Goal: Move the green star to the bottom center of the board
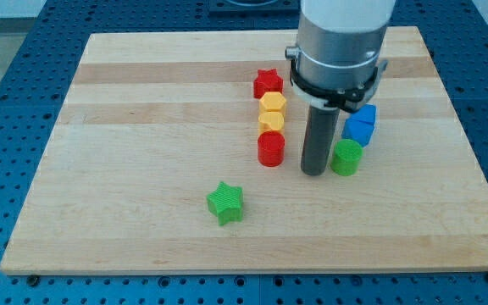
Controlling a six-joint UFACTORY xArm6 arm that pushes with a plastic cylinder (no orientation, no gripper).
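Observation:
The green star (225,202) lies on the wooden board (125,127), left of centre and near the view's bottom. My tip (313,171) rests on the board to the star's upper right, about a hundred pixels away. It stands between the red cylinder (271,149) on its left and the green cylinder (346,158) close on its right.
A column of blocks stands left of the rod: a red star (268,83), a yellow hexagon (272,104), a second yellow block (271,122), then the red cylinder. A blue block (360,124) sits above the green cylinder. The arm's grey body (341,42) hangs over the top right.

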